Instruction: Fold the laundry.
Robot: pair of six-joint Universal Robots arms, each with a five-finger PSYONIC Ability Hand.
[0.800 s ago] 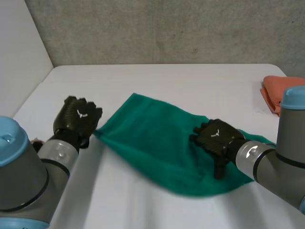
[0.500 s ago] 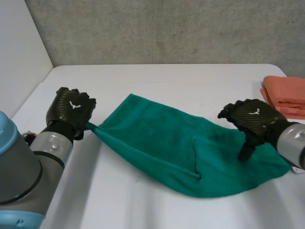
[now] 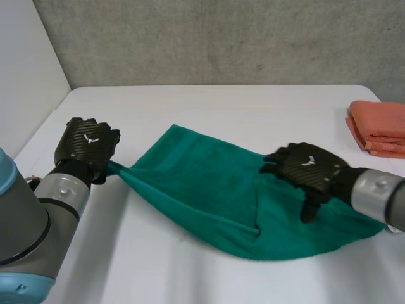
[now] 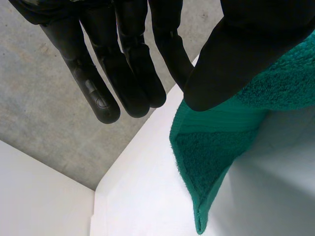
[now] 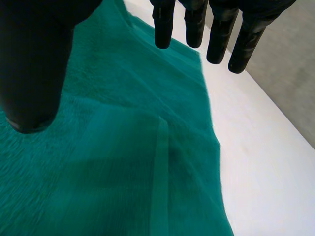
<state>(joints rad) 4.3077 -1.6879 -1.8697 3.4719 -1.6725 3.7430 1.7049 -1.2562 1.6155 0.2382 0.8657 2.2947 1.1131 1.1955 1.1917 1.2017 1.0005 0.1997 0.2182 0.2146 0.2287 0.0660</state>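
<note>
A green towel (image 3: 202,183) lies spread across the middle of the white table (image 3: 228,104), with a fold line near its middle. My left hand (image 3: 85,147) is at the towel's left corner, which is drawn taut toward it. In the left wrist view the thumb (image 4: 231,54) pinches the towel (image 4: 206,152) against a finger while the other fingers stay straight. My right hand (image 3: 307,170) hovers over the towel's right part, open. Its straight fingers (image 5: 221,29) and thumb reach out above the towel (image 5: 123,147) with nothing between them.
A folded orange cloth (image 3: 380,126) sits at the table's far right edge. A grey wall runs behind the table and a white wall stands at the left. Bare table lies in front of and behind the towel.
My left hand has pulled the towel's left corner further left, stretching it. My right hand swung off to the right and has come back over the towel's right part.
</note>
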